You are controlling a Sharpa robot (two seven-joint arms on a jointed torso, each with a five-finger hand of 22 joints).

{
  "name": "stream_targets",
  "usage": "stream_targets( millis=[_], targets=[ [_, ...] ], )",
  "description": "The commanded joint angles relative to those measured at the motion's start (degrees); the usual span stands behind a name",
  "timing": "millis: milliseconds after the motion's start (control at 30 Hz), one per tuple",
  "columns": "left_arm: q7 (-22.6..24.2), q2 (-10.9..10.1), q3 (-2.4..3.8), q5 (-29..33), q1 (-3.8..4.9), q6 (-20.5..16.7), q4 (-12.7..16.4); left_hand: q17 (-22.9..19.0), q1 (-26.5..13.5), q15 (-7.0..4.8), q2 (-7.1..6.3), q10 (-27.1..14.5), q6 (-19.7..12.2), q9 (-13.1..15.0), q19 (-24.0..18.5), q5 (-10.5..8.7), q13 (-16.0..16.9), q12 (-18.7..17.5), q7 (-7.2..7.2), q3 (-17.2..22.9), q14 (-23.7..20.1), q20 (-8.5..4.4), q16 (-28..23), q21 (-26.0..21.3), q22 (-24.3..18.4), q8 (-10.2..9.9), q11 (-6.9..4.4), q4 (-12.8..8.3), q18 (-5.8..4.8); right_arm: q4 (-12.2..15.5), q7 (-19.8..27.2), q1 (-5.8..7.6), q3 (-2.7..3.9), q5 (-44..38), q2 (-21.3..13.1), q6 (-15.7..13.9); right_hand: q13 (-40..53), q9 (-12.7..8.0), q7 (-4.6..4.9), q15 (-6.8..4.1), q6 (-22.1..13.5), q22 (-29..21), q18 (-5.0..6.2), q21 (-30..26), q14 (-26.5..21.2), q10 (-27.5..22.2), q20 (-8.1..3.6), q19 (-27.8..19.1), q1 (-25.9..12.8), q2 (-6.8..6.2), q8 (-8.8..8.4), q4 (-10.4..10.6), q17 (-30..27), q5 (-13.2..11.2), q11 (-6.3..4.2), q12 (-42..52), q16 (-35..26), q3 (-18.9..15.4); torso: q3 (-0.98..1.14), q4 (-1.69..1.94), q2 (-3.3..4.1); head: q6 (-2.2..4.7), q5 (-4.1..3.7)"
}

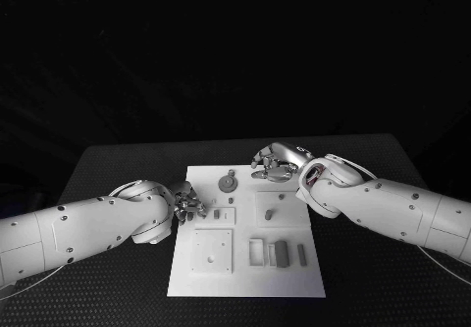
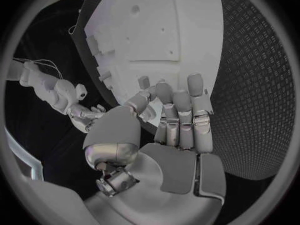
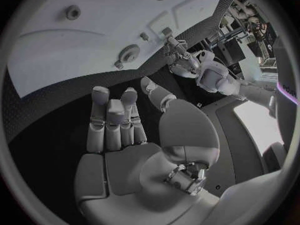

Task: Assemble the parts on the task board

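The black table has a rough, embossed tread texture, matt. The white flat task board looks like smooth matt plastic. The silver fingers gleam like polished metal; the white arm shells are glossy plastic.

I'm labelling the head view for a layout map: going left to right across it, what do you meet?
Left arm → left hand → task board → right hand → right arm.

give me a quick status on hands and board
Left robot hand open at the task board's left edge. Right robot hand empty beyond its far edge. Grey parts untouched. Nothing in the way.
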Motion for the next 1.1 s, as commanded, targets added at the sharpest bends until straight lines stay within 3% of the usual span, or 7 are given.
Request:
stream_targets(
  millis=[33,700,1100],
  targets=[
    [-0.6,0.2,-0.25,-0.7,-0.4,2.3,-0.1,0.0,0.0,-0.22,-0.24,0.0,6.4,-0.2,0.1,-0.44,0.1,0.1,-1.16,0.1,0.3,-0.03,0.4,0.2,1.3,0.1,-0.22,0.3,-0.83,0.1,0.3,-0.02,0.02,0.3,0.1,0.7,0.0,0.1,0.36,-0.18,0.0,0.8,0.86,-0.3,0.4,-0.4,-0.27,0.0,-0.5,-0.13,-0.22,0.4,0.1,0.2,-0.18,-0.1,-0.3,0.0,0.0,-0.02,0.06,0.13,-0.08],
    [-1.1,0.5,-0.25,-2.7,-0.46,5.1,0.1,0.3,0.2,-0.48,-0.91,0.5,7.2,-0.2,0.6,-1.45,0.6,0.6,-1.49,-0.1,0.8,-0.28,0.8,0.9,1.4,0.3,-0.55,0.8,-0.83,0.0,0.6,-0.02,0.02,0.6,0.1,1.5,0.0,0.1,0.37,-0.18,0.0,0.8,0.86,-0.3,0.4,-0.4,-0.28,0.0,-0.5,-0.14,-0.25,0.4,0.1,0.2,-0.17,-0.1,-0.3,0.0,-0.1,0.05,0.0,0.15,0.05],
    [-1.6,0.4,-0.25,-4.3,-0.47,4.6,0.0,0.3,0.0,-0.75,-0.59,0.9,7.6,-0.3,1.0,-1.46,0.8,0.8,-1.7,-0.3,1.2,-0.48,1.0,1.4,1.4,0.5,-0.77,1.4,-0.83,-0.1,0.7,-0.02,0.02,0.6,0.2,1.5,0.0,0.1,0.37,-0.17,0.0,0.8,0.86,-0.3,0.3,-0.4,-0.27,-0.1,-0.5,-0.17,-0.27,0.4,0.1,0.2,-0.17,-0.1,-0.3,0.0,-0.09,0.05,0.02,0.2,0.25]
  ],
)
